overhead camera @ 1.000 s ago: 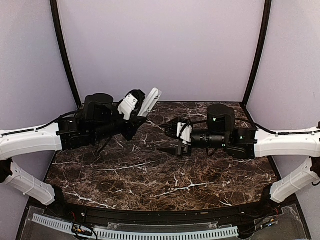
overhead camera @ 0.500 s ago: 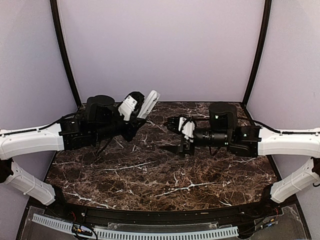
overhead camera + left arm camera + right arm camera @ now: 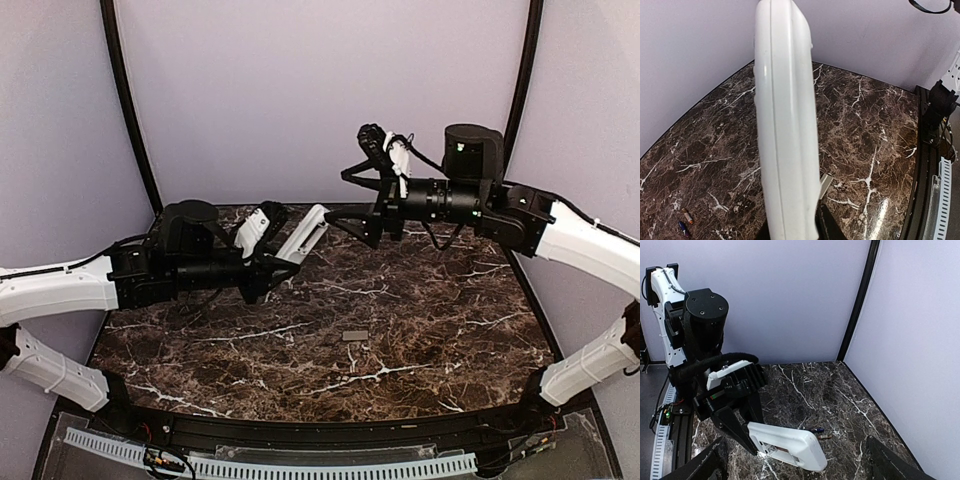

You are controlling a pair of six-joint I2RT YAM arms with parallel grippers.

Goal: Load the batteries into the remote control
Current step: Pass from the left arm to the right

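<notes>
My left gripper [image 3: 268, 262] is shut on the near end of the white remote control [image 3: 303, 235] and holds it tilted above the table. In the left wrist view the remote [image 3: 785, 125] shows edge-on. In the right wrist view its back [image 3: 790, 445] faces the camera with the compartment open. Two small batteries [image 3: 820, 433] lie side by side on the marble beyond the remote; they also show in the left wrist view [image 3: 685, 222]. My right gripper [image 3: 345, 200] is open and empty, high above the table, its fingers [image 3: 705, 465] spread wide.
A small flat grey-white cover piece [image 3: 354, 336] lies on the marble near the table's middle; it also shows in the left wrist view [image 3: 825, 184]. Lilac walls and black corner posts [image 3: 515, 100] close in the back. A cable tray [image 3: 300, 465] runs along the front edge.
My right gripper has risen from well above the table to higher still. My left arm has lowered and shifted the remote rightward. The cover piece now shows on the marble.
</notes>
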